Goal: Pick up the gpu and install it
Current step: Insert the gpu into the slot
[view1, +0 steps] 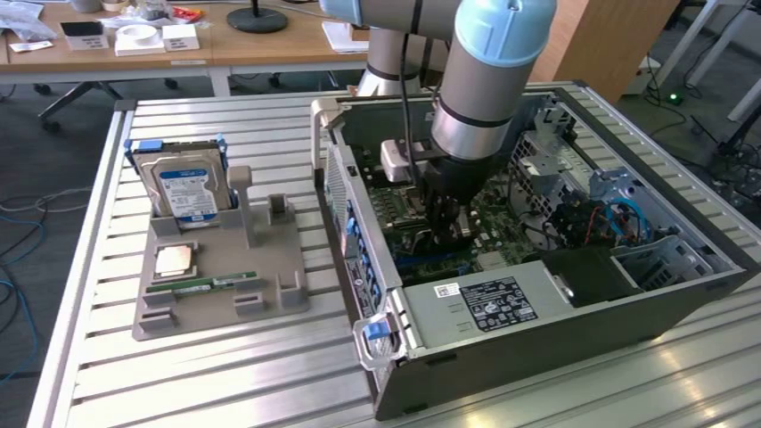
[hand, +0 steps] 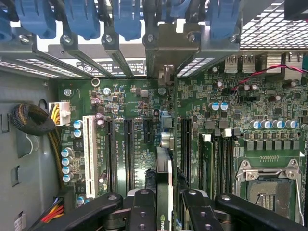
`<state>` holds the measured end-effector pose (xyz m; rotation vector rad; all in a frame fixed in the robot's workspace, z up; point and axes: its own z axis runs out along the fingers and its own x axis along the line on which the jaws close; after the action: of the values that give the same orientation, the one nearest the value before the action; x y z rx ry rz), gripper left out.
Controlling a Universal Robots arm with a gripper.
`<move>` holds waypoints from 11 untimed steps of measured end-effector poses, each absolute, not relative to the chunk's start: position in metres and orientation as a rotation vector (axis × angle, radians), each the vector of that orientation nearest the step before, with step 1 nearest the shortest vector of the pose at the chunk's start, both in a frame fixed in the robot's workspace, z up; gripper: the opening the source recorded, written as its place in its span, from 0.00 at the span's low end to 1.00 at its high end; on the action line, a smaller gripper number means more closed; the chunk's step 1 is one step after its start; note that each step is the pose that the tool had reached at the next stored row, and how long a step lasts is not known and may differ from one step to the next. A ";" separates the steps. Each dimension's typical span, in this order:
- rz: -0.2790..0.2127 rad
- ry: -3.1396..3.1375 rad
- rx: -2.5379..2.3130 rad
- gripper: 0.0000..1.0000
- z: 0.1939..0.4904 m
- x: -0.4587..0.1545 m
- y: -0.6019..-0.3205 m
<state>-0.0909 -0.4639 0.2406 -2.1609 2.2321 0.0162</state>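
Inside the open computer case [view1: 666,294], over the motherboard [hand: 134,120], the gpu [hand: 164,192] was held edge-on, clamped by the claw [hand: 163,211].

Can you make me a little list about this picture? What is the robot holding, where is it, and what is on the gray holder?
Holding: the gripper is shut on the gpu, seen edge-on between its fingers
Where: inside the open computer case, over the motherboard slots
Card pushed in: cannot tell
Gray holder: hard drive standing upright, RAM stick lying flat, square chip lying flat
Underneath: slatted metal table
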 end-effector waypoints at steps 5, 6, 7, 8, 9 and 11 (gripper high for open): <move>0.016 2.232 -2.161 0.26 0.240 -0.092 -0.464; 0.016 2.232 -2.161 0.26 0.240 -0.092 -0.464; 0.016 2.232 -2.161 0.26 0.240 -0.092 -0.464; 0.016 2.232 -2.161 0.26 0.239 -0.092 -0.464; 0.016 2.232 -2.161 0.26 0.239 -0.092 -0.464; 0.016 2.232 -2.161 0.26 0.239 -0.092 -0.464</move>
<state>-0.0919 -0.4639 0.2388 -2.1612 2.2320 0.0163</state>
